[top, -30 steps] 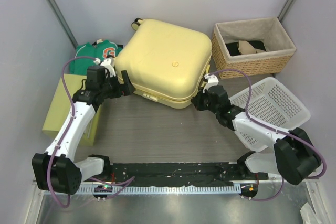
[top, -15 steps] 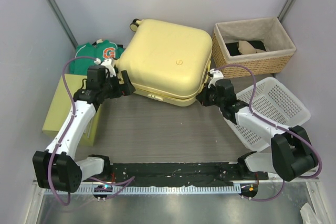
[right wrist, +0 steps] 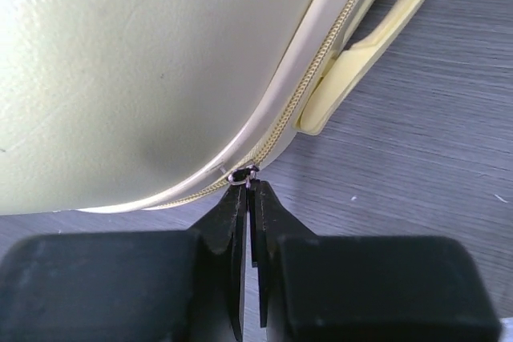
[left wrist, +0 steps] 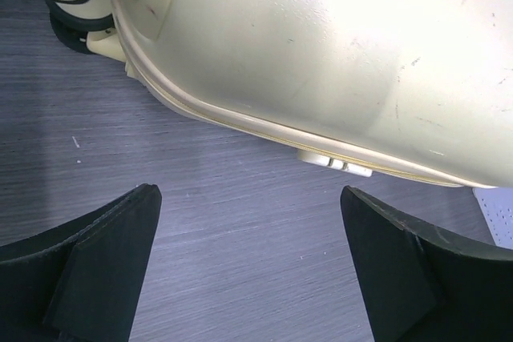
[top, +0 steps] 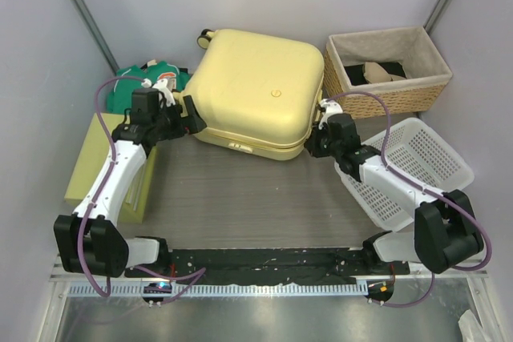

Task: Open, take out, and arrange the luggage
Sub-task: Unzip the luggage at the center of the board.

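Wood-grain surface carries the luggage, closed and flat, at centre rear. Right gripper is pinched tight on the zipper pull at its near right corner. Left gripper, fully spread and empty, stands beside the left edge. Risk: the small pull may slip free at the corner bend, or the unbraced luggage may slide.

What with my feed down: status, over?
Left gripper open, beside luggage. Right gripper shut on zipper pull. Luggage closed. White basket close by right arm.

Luggage cut off top, right; zipper pull tiny, mostly hidden between right tool tips.
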`<state>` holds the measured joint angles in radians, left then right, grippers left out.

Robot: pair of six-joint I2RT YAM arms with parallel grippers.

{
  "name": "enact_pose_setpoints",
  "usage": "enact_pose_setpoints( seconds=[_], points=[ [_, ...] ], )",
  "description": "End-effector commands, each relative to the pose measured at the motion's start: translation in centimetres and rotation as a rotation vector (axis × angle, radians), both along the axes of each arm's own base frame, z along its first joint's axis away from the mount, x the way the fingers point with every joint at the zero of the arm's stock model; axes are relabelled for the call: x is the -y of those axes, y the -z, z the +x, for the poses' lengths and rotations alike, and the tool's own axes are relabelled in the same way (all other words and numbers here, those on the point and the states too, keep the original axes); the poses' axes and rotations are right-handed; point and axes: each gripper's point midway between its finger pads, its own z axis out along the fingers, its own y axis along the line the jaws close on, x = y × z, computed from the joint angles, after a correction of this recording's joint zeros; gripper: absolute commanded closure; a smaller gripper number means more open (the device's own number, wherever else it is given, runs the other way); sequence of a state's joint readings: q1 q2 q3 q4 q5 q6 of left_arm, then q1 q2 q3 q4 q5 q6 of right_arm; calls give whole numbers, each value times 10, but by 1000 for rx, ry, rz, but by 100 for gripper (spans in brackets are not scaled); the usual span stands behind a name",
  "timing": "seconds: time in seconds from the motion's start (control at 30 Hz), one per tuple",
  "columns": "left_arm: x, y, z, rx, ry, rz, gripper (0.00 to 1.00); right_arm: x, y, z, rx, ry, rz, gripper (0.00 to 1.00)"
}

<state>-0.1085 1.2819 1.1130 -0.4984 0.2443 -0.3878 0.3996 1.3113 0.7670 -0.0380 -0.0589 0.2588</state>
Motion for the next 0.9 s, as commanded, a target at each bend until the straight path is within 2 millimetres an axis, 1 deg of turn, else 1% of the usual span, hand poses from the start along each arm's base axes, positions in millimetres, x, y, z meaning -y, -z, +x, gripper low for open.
enact_pose_setpoints(
  seconds=[0.0,0.03,0.07,0.1,0.13,0.17,0.2,0.23,0.3,0.33,0.37,0.43,0.47,0.53,0.57,0.6,0.67,0.7,0.73,0.8,0.87],
  points=[
    [0,-10,5,33,2,-29,1,29,-76,41,230,164,-1,86],
    [0,-8,4,30,3,-31,1,34,-79,36,214,181,-9,83],
    [0,-9,3,33,7,-32,1,37,-86,35,222,192,-9,80],
    [1,-11,3,41,9,-33,1,39,-96,35,239,200,-3,64],
    [1,-12,3,44,13,-34,2,40,-104,33,253,201,1,57],
    [1,-13,3,46,14,-35,1,41,-108,32,260,203,1,51],
    [2,-14,3,48,18,-38,1,43,-114,33,270,213,1,43],
    [3,-16,2,51,21,-42,1,50,-114,35,262,250,-10,41],
    [4,-15,0,47,27,-48,1,56,-111,40,252,278,-16,36],
    [4,-15,-1,48,27,-49,1,62,-108,44,241,295,-20,36],
    [4,-14,-3,46,31,-49,1,63,-96,49,206,305,-27,36],
    [4,-15,-7,50,37,-41,3,65,-88,56,178,310,-17,36],
    [2,-14,-8,49,35,-37,3,64,-76,62,140,315,-10,39],
    [0,-15,-10,56,28,-26,3,65,-66,68,115,327,5,41],
    [-2,-17,-11,66,22,-21,3,66,-58,71,92,336,20,43],
    [-2,-19,-11,72,20,-20,3,66,-55,73,85,338,29,44],
    [-3,-21,-13,82,20,-15,3,62,-55,79,100,329,64,45],
    [-3,-21,-13,83,20,-16,3,60,-49,82,90,327,78,45],
    [-3,-21,-13,85,18,-14,2,58,-55,88,121,321,99,45],
    [-3,-21,-14,85,22,-15,3,51,-49,94,113,302,124,44],
    [-2,-20,-15,81,28,-12,2,49,-49,102,128,304,140,44]
  ],
)
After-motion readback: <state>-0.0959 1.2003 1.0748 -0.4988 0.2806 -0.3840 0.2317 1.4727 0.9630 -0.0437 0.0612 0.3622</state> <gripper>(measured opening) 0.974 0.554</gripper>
